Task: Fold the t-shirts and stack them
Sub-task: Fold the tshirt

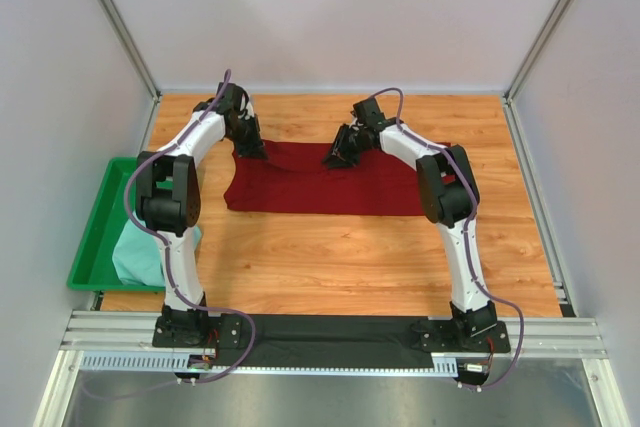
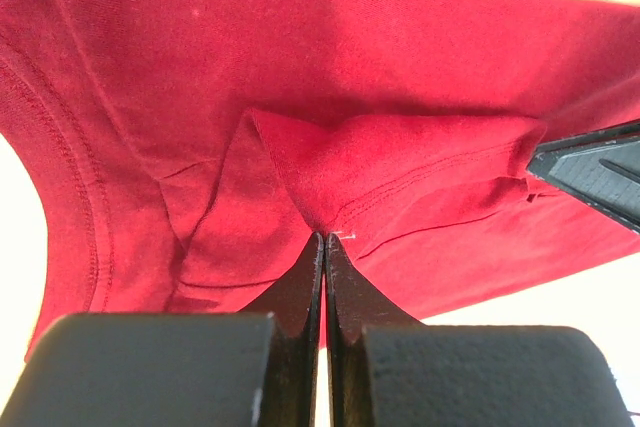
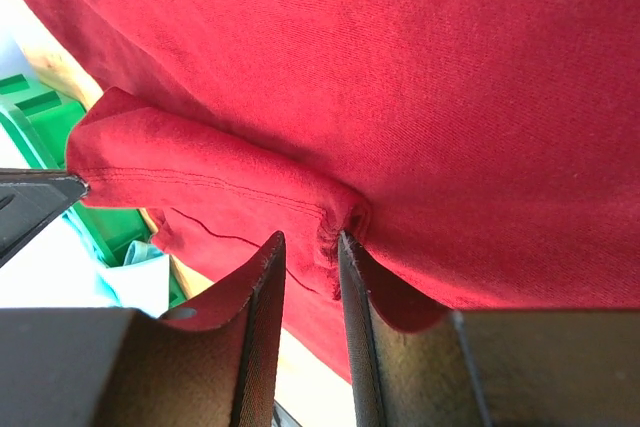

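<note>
Pinching bunched folds of the plain maroon t-shirt (image 1: 320,187): left end effector (image 2: 322,240). Still part open around a fold: right end effector (image 3: 312,242).

The dark red soft cloth t-shirt (image 2: 400,67) runs off the picture above and to both sides of the left gripper (image 2: 322,247), whose closed jaws swallow the pinched fold. Left of the right gripper (image 3: 312,247), a raised fold hides part of the bright green plastic tray (image 3: 40,117). From above, the left arm (image 1: 170,202) covers part of the pale mint cloth shirt (image 1: 140,257), well behind its jaws.
</note>
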### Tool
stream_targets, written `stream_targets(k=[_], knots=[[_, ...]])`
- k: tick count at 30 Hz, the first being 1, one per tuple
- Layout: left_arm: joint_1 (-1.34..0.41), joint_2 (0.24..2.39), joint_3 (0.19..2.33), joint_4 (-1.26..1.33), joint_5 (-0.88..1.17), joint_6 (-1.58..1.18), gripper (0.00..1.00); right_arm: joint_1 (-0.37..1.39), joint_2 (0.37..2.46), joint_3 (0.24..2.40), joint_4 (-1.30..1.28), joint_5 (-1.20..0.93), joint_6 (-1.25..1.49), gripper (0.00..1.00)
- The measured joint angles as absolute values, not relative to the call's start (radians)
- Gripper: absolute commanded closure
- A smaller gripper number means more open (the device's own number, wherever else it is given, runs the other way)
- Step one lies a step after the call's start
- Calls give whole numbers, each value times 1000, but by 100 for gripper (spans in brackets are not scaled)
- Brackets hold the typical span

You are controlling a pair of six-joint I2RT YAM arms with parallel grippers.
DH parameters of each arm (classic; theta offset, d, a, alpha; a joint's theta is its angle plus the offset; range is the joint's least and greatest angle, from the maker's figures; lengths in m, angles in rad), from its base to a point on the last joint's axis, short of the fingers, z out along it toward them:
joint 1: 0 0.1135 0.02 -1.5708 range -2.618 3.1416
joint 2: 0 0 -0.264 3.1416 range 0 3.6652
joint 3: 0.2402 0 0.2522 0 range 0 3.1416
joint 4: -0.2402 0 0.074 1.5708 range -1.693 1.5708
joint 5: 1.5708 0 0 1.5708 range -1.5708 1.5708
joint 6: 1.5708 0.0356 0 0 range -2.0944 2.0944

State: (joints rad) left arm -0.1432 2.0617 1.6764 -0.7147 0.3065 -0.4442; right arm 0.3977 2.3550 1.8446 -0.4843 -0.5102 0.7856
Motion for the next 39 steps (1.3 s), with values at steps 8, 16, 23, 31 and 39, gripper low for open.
stream_targets(k=[8, 16, 23, 31, 39], knots=[[-143, 2062, 1676, -715, 307, -445, 100, 397, 2355, 1839, -481, -509, 804, 77], [-143, 2062, 1676, -715, 308, -445, 100, 397, 2371, 1839, -484, -497, 816, 82], [-143, 2062, 1676, -714, 310, -445, 100, 397, 2387, 1868, -516, -489, 818, 89], [-143, 2062, 1677, -718, 309, -443, 100, 397, 2390, 1906, -566, -480, 819, 100], [-141, 2047, 1674, -744, 305, -433, 100, 389, 2328, 1910, -638, -523, 844, 100]])
